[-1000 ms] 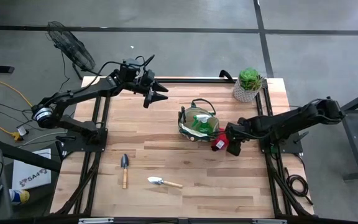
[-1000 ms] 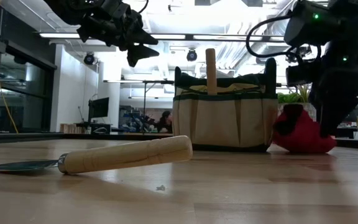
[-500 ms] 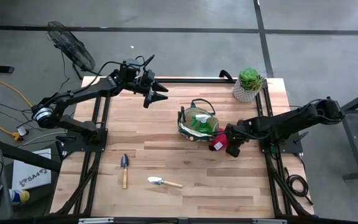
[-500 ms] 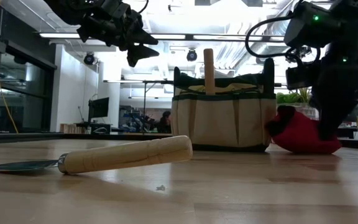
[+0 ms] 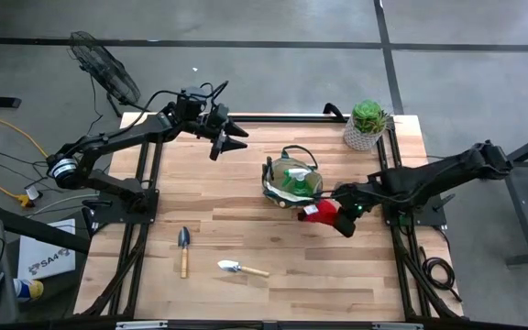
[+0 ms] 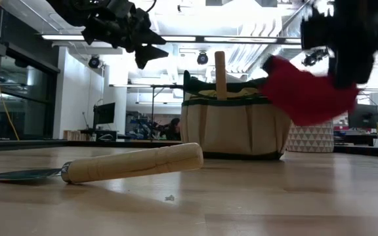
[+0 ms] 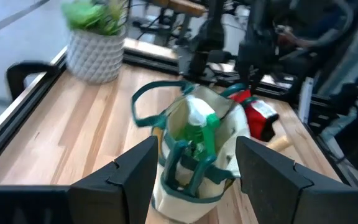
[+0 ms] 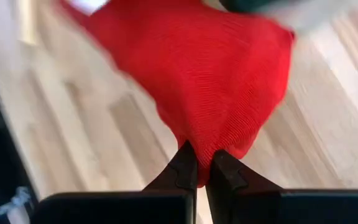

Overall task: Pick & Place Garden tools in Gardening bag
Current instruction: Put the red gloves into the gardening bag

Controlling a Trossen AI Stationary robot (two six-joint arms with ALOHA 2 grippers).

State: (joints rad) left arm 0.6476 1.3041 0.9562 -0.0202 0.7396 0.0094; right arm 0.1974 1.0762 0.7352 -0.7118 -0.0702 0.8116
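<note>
On table: one gardening bag (image 5: 291,182), two trowels (image 5: 183,249) (image 5: 242,269), one plant pot (image 5: 366,124). Right gripper (image 5: 335,217) clamps one red item (image 5: 315,213); left gripper (image 5: 231,137) hangs spread apart. No readable writing.

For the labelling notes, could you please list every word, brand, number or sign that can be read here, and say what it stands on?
"SA": only these letters read, on a white box on the floor left of the table, in the high view; the rest is too small.
Gardening bag, green spray bottle, red item, both trowels, plant pot: no print to be seen.
</note>
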